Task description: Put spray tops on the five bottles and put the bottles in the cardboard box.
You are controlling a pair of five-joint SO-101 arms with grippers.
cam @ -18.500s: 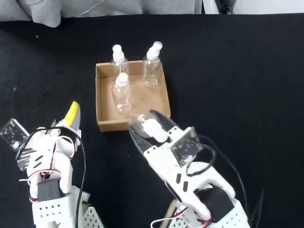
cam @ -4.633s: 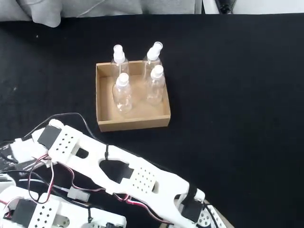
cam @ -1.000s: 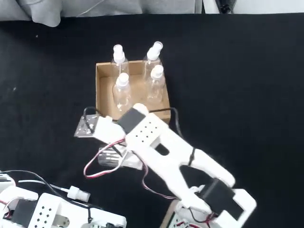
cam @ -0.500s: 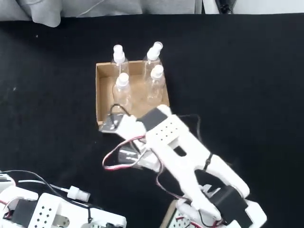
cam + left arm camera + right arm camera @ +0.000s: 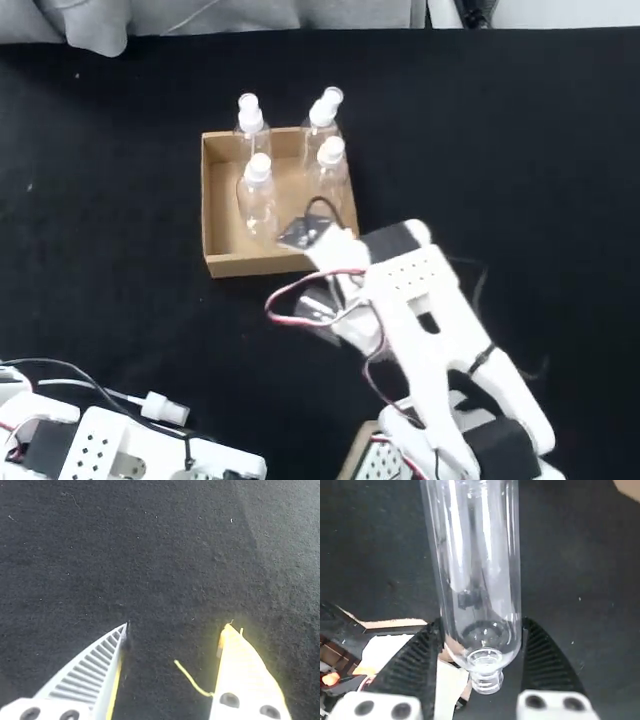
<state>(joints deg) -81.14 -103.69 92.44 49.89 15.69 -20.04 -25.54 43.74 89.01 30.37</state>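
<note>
Swinging to the right over the last half second, the right arm (image 5: 440,330) now has its wrist just in front of the near right corner of the cardboard box (image 5: 255,264). Before, it was at the near left corner. The clear bottle (image 5: 318,306) has travelled across with it. The four bottles in the box have not moved.

From the right wrist camera, the right claw (image 5: 482,625) is clamped on the clear bottle (image 5: 475,555). One ribbed black finger presses each side of the bottle's shoulder, close to the neck. The neck points back toward the wrist and is bare, with no spray top on it. The body runs straight out past the fingertips over the black table (image 5: 520,180). From above, this bottle is outside the box, just in front of its front wall. Whether it touches the table cannot be told.

Four bottles with white spray tops stand upright inside the box. The back left bottle (image 5: 248,118) and back right bottle (image 5: 323,112) are by the far wall. The front left bottle (image 5: 258,190) and front right bottle (image 5: 328,172) are nearer the middle.

The left arm (image 5: 90,445) sits low at the near left edge of the table. The left claw (image 5: 175,627) has its two fingers spread wide apart, with nothing between them. Beneath it is the black table.
</note>
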